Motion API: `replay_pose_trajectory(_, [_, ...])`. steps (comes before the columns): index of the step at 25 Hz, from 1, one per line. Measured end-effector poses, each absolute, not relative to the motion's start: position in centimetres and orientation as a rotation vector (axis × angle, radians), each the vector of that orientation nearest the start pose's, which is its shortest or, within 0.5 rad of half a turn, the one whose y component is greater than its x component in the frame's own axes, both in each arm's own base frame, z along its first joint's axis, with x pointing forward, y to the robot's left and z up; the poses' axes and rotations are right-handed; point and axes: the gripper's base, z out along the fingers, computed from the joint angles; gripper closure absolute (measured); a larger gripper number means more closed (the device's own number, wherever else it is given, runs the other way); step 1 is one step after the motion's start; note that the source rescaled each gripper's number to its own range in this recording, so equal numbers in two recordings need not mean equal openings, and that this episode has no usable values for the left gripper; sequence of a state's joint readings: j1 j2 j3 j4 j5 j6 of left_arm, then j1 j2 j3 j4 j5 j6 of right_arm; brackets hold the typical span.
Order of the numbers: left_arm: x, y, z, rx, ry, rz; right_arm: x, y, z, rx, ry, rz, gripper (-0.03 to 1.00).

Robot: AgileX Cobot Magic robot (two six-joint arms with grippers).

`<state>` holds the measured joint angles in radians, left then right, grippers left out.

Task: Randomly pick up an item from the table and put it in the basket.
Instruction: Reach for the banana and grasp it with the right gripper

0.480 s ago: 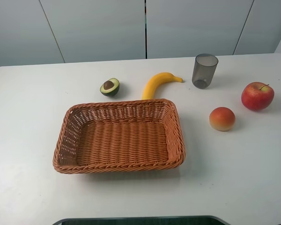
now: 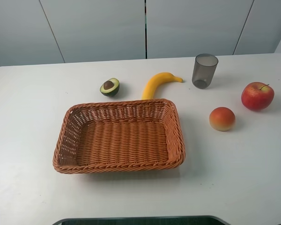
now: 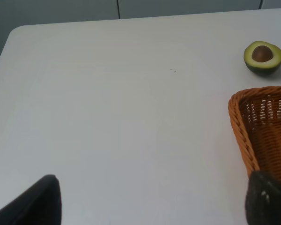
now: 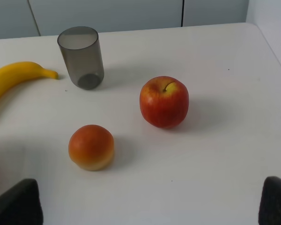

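The yellow banana lies on the white table just behind the far rim of the wicker basket. It also shows in the right wrist view. The basket holds nothing; one corner shows in the left wrist view. My left gripper is open and empty over bare table to the left of the basket. My right gripper is open and empty, on the near side of the fruit at the right. Neither arm shows in the exterior high view.
A halved avocado lies left of the banana. A grey translucent cup stands right of the banana's tip. A red apple and an orange-red round fruit lie right of the basket.
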<state>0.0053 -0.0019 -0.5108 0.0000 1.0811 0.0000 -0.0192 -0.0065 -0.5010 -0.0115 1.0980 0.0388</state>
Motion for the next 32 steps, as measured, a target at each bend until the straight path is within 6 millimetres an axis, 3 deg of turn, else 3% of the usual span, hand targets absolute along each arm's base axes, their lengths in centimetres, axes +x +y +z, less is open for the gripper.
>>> replay_pose_trajectory(32, [-0.73,0.00,27.86,-0.005,2.052,0.003,-0.94,0.12,27.61,0.045,2.090,0.037,-0.03])
